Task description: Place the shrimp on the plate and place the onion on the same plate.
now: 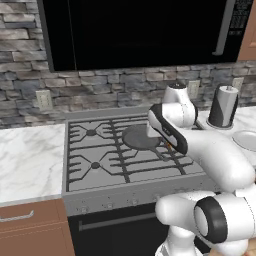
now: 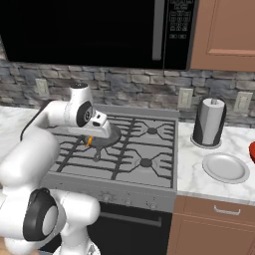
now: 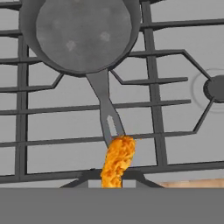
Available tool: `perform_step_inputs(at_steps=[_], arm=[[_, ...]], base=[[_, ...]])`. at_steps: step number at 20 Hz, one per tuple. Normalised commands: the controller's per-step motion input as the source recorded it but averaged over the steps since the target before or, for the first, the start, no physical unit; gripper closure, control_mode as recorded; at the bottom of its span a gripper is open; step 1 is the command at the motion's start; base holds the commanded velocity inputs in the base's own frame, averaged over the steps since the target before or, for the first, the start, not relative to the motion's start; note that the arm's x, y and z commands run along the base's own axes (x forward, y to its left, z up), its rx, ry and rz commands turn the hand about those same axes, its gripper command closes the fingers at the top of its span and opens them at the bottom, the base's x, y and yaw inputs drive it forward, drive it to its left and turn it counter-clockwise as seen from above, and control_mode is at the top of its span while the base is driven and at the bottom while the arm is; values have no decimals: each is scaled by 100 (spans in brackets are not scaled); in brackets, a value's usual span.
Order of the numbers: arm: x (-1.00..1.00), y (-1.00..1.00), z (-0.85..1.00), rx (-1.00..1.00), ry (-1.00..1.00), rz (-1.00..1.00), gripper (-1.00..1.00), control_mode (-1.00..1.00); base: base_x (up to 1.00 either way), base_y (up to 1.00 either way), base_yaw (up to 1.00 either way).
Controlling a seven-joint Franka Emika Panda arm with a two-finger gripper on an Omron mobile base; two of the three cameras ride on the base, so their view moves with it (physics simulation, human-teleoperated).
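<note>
The gripper (image 3: 113, 177), clamped on the orange shrimp (image 3: 117, 160), hangs above the pan (image 3: 81, 33) handle near the stove's (image 2: 149, 149) front edge, well apart from the plate (image 2: 225, 168).

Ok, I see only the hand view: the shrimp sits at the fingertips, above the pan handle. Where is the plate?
Observer: The plate lies on the marble counter, right of the stove.
Operator: Is something standing near it?
Observer: A paper towel roll stands upright behind it, nearer the wall.
Operator: And where over the stove am I?
Observer: The gripper, shut on the shrimp, hangs over the stove's middle, in front of the pan.
</note>
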Motion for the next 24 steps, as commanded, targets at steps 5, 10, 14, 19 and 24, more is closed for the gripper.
perform_step_inputs(at_steps=[5, 10, 14, 19, 24], arm=[[-12, 0, 0, 0, 0, 0, 100, 100], [0, 0, 0, 0, 0, 0, 100, 100], [0, 0, 0, 0, 0, 0, 100, 100], [0, 0, 0, 0, 0, 0, 100, 100], [0, 0, 0, 0, 0, 0, 100, 100]], base=[[-39, -7, 0], [-72, -60, 0], [-14, -77, -4], [17, -88, -2], [26, -87, 0]])
